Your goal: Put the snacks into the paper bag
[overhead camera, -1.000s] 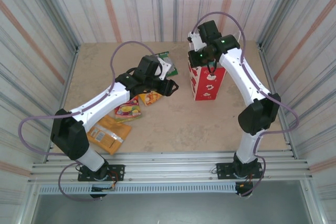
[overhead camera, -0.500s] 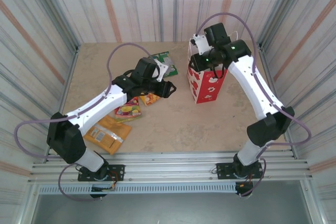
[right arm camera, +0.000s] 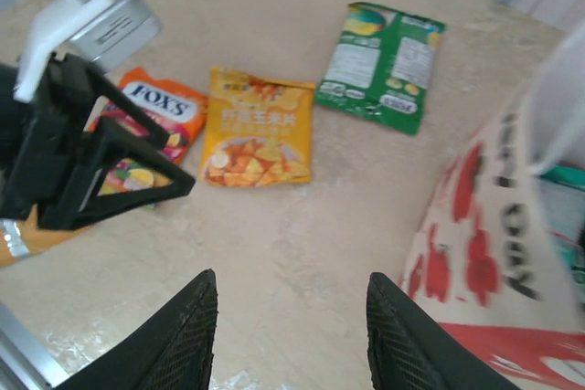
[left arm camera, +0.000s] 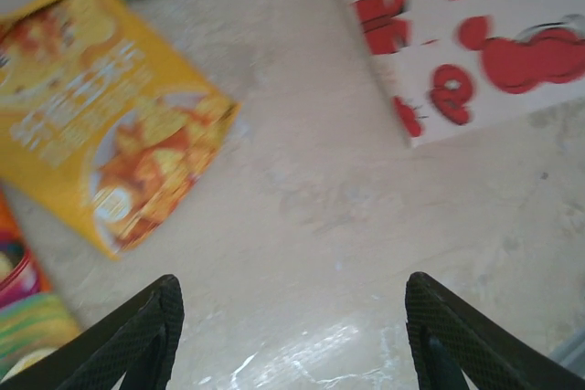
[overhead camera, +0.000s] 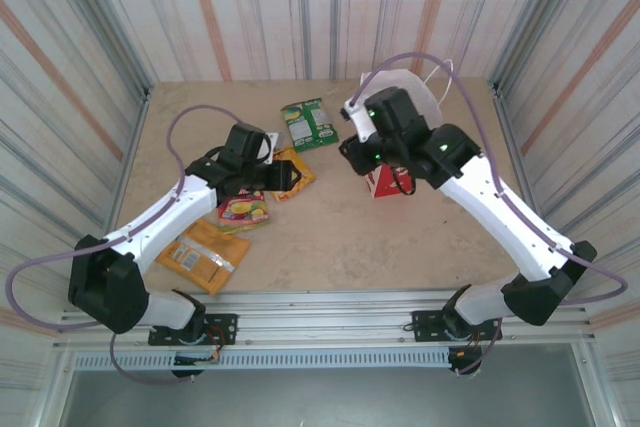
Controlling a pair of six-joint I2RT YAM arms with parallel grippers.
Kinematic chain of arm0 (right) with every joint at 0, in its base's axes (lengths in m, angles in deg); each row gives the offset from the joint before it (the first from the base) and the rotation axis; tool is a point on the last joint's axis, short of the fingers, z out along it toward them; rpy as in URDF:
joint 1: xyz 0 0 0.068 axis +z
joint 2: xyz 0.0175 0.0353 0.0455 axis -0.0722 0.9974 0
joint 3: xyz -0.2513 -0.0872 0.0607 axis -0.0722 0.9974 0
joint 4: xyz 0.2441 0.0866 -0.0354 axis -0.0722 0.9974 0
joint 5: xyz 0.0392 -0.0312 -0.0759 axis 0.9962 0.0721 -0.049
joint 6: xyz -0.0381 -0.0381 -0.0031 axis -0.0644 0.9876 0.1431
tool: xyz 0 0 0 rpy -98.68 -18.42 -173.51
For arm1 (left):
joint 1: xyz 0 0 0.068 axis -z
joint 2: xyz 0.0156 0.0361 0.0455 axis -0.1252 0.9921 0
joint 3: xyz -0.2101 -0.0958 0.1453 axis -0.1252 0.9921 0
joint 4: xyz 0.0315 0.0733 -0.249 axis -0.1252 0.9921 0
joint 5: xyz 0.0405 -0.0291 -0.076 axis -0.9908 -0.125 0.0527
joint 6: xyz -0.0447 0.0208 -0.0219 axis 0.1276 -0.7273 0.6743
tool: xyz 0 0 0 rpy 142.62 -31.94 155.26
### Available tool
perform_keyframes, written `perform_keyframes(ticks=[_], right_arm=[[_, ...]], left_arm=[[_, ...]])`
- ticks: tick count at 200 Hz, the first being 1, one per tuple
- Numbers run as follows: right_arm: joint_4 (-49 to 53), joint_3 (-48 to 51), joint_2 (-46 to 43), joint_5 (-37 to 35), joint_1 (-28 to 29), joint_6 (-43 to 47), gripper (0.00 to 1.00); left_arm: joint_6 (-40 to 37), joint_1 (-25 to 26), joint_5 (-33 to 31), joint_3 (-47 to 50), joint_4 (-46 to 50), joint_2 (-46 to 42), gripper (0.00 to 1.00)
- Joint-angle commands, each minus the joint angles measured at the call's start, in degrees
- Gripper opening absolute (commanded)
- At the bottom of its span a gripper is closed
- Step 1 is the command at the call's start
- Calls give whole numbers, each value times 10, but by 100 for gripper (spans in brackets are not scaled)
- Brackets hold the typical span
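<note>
The right gripper [right arm camera: 292, 289] is parting its jaws and rising from above the red white-printed paper gift bag [right arm camera: 484, 253] to its left, while the left gripper [left arm camera: 292, 285] is pulling back, uncovering the flat green snack packet [overhead camera: 308, 124] ahead of it.

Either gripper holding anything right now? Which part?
Nothing is held: left gripper stands open over the beige tabletop; right gripper is open and empty beside the red paper gift bag.

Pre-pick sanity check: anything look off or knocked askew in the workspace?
The paper bag is standing upright on the table, its white mouth bowed wide and round. Nothing stands out.
</note>
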Motion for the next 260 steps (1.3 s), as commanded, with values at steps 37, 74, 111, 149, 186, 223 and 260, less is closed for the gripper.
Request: perform_keyframes(ticks=[37,74,111,149,186,223,260], right_arm=[[-106,23,114,8,54,-37,43],[-140,1,209,21,55,-42,40],[-145,-45,301,22,52,-34,39],[-169,-68,363,38,40,-44,38],[-176,-85,410,50,26,-55,38],[-185,-91,443,64,18,-67,37],[-189,-93,467,74,10,-76,36]], left_arm=[[100,-87,40,108,-105,-8,65],[107,-108,34,115,-146,45,63],[116,-111,42,93,-184,118,61],[122,-112,56,54,-195,190,60],[128,-113,36,47,-194,220,60],[150,-117,24,62,-232,232,59],[167,-119,16,59,-265,245,58]])
